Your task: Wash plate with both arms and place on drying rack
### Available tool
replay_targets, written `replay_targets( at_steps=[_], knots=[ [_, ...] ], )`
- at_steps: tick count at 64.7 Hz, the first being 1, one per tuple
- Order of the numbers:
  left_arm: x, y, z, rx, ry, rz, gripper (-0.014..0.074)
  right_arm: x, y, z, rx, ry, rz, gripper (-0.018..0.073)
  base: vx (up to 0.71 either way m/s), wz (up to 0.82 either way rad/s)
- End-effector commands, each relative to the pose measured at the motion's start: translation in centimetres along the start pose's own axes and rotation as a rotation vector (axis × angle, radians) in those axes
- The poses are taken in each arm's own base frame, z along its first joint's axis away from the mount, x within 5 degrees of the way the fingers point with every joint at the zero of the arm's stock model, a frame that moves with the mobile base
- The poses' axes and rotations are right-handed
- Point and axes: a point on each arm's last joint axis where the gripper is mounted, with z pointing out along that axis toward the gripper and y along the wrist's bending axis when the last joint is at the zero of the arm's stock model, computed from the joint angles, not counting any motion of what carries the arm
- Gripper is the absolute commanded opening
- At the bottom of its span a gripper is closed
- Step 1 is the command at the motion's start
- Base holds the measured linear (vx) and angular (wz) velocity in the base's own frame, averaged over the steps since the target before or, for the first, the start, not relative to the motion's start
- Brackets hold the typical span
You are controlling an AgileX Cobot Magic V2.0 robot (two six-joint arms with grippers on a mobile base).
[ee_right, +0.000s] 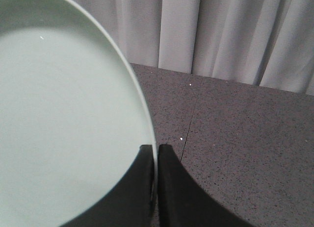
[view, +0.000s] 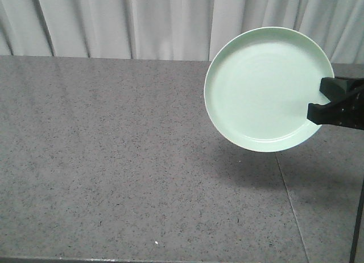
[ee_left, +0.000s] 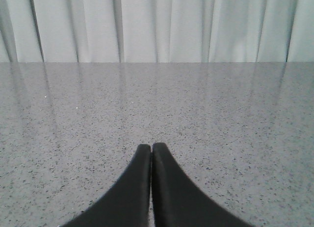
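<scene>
We held the plate [view: 264,87] above the bench [view: 114,161], tilted almost upright, with our right gripper [view: 319,99] clamped on its right rim. Our left gripper [ee_left: 150,147] hovered with its jaws together and empty, facing open bench. The drying rack was out of sight.

no readable text, no labels — no numbers anywhere
</scene>
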Motion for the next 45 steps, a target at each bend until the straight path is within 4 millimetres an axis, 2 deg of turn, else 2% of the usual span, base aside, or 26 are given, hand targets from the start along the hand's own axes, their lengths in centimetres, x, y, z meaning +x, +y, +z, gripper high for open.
replay_targets(
  at_steps=[1,45],
  knots=[
    [-0.24,-0.01,-0.05,0.005,-0.074,-0.017,-0.0006,-1.68,-0.31,-0.74,0.034,-0.103,-0.001,-0.0005,0.0,0.0],
    [-0.24,-0.01,-0.05,0.005,-0.074,-0.017,-0.0006,-1.68,-0.31,-0.74,0.034,-0.103,-0.001,-0.0005,0.0,0.0]
  ],
)
